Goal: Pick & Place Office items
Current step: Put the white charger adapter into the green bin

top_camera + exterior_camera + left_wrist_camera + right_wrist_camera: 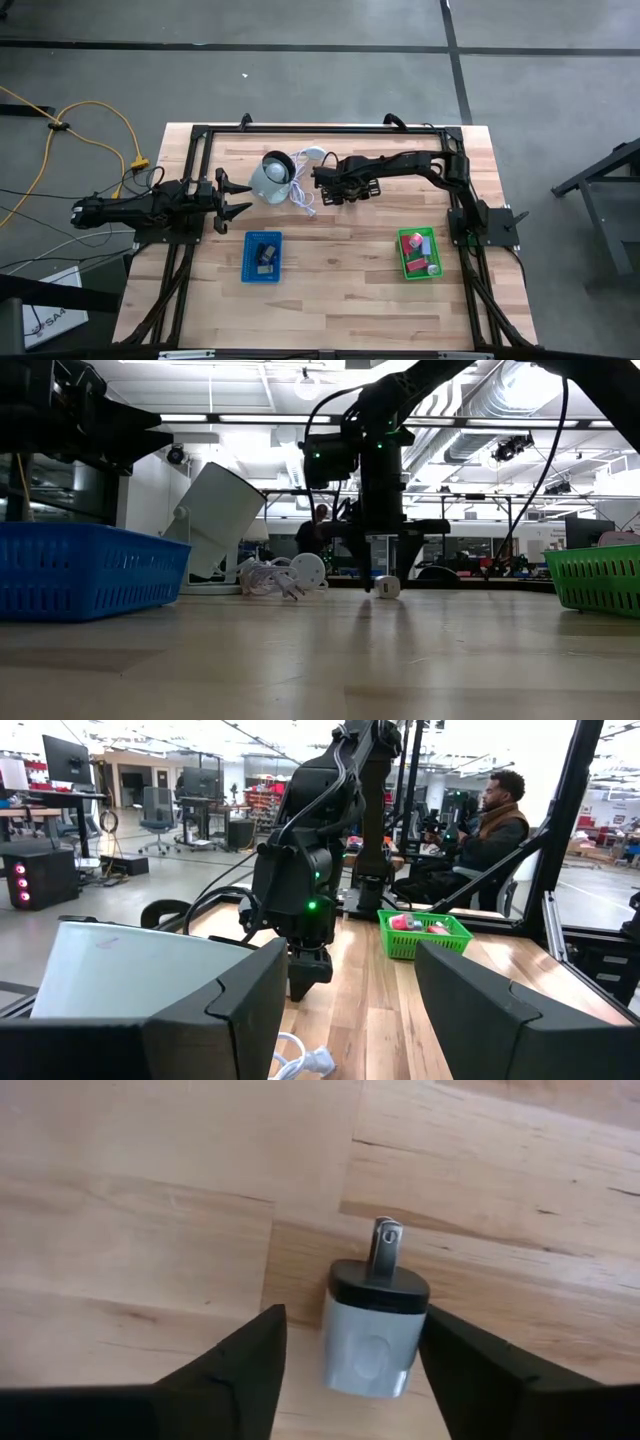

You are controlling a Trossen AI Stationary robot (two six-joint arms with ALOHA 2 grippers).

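Grasp step: right tool (345, 1370), fingers apart and straddling the small white plug-in charger with black face (372, 1330) near the middle of the table, next must clench.

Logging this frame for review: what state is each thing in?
right end effector: open, straddling the charger
charger: lying flat on the table, not yet clamped
left end effector: open, empty, at the table's left
green tray: holds colored pieces
blue tray: holds a dark piece
white round object: tilted, cord loose beside it
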